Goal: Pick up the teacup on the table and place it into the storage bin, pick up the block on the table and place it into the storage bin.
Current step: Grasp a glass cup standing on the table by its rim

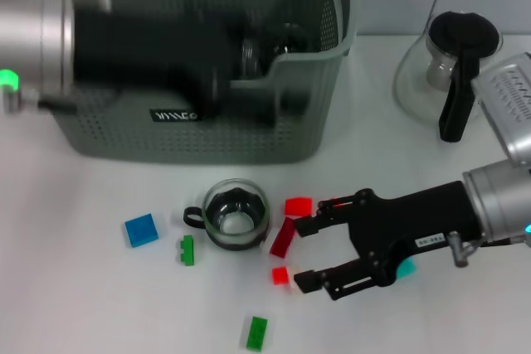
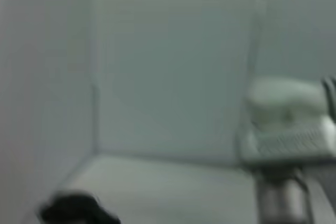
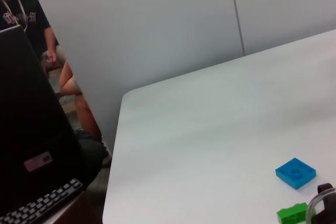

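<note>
The glass teacup (image 1: pixel 236 213) with a black handle stands upright on the white table, in front of the grey storage bin (image 1: pixel 166 134). Small blocks lie around it: blue (image 1: pixel 141 230), green (image 1: pixel 187 250), another green (image 1: pixel 256 332) and three red ones (image 1: pixel 298 206) (image 1: pixel 283 238) (image 1: pixel 280 275). My right gripper (image 1: pixel 300 254) is open, low over the table just right of the red blocks, with nothing between its fingers. My left arm reaches across over the bin, blurred, and its gripper (image 1: pixel 278 80) is near the bin's right wall. The right wrist view shows the blue block (image 3: pixel 295 172) and a green block (image 3: pixel 293 214).
A glass teapot (image 1: pixel 452 72) with a black lid and handle stands at the back right. A cyan block (image 1: pixel 405 269) peeks out under my right arm. In the right wrist view the table's edge (image 3: pixel 118 145) falls off toward a person and a keyboard (image 3: pixel 42 205).
</note>
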Controlling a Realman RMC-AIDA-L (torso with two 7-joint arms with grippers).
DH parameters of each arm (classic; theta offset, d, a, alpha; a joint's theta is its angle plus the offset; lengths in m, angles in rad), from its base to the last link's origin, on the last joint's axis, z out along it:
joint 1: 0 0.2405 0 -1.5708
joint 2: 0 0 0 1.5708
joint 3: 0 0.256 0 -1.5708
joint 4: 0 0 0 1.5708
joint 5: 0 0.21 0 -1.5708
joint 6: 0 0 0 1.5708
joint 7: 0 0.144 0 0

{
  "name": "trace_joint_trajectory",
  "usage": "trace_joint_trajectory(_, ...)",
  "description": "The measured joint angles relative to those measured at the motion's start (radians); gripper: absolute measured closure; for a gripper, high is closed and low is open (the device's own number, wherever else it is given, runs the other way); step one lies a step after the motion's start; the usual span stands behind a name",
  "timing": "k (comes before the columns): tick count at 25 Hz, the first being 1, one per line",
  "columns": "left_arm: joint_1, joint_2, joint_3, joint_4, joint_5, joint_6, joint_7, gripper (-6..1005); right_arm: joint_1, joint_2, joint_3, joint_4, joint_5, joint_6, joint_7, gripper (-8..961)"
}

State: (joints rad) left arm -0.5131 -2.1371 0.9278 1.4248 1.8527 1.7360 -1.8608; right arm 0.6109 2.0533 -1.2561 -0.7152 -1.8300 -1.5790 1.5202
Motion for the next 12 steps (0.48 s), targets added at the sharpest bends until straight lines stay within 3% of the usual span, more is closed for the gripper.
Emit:
trace_joint_trajectory(4,0.031,-0.013,0.005,0.002,0.118,0.070,0.036,154,-0.005,-0.012,0.032,0.008,0.000,-0.022,0.006,131)
trace_joint_trajectory(12,0.097,-0.035,0.045,-0.010,0.299,0.050,0.146,155,-0.005,-0.034,0.057,0.053,0.000,-0.034,0.009,131)
